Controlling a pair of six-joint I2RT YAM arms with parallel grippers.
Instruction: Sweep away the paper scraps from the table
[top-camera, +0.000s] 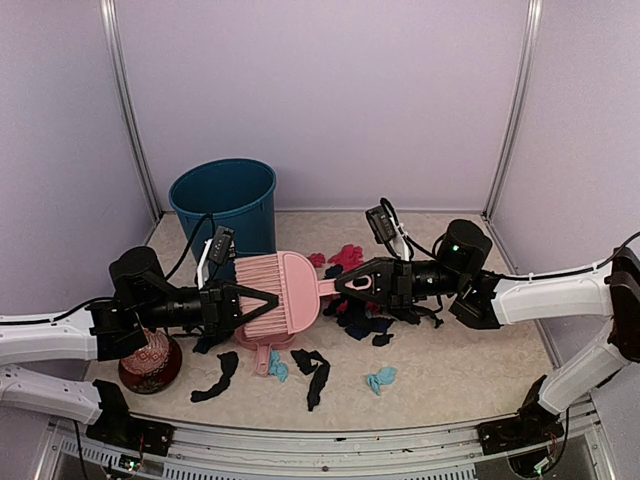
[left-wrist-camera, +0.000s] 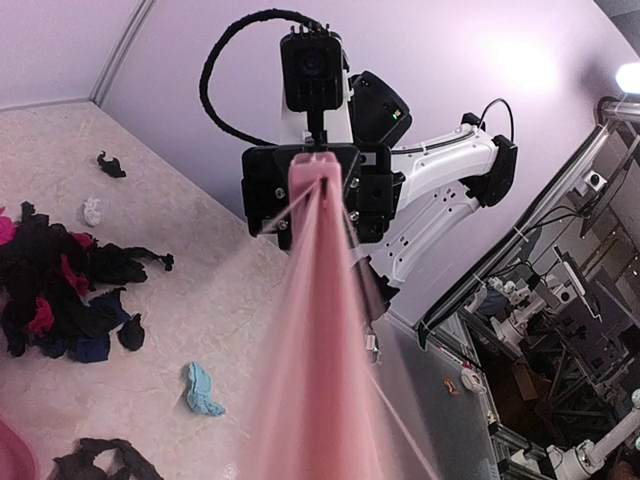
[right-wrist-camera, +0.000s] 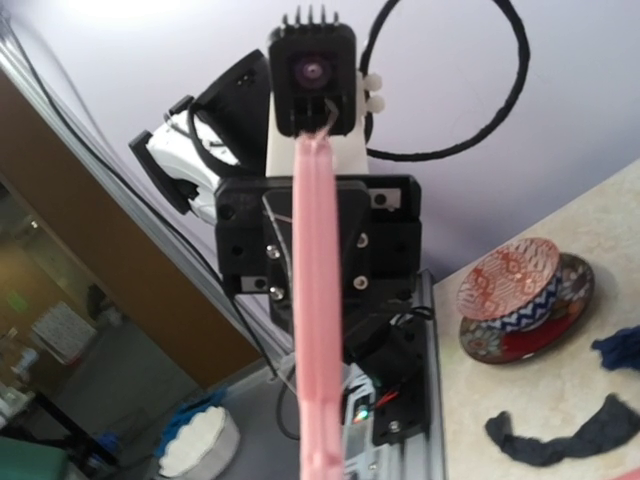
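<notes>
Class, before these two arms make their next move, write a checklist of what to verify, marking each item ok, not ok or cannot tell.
1. Left gripper shut on the pink brush's bristles: ok.
2. Right gripper shut on the brush's handle: ok.
3. Paper scraps cleared off the table: not ok, many lie scattered.
4. Teal bin upright and open: ok.
5. Scraps already inside the bin: cannot tell.
</notes>
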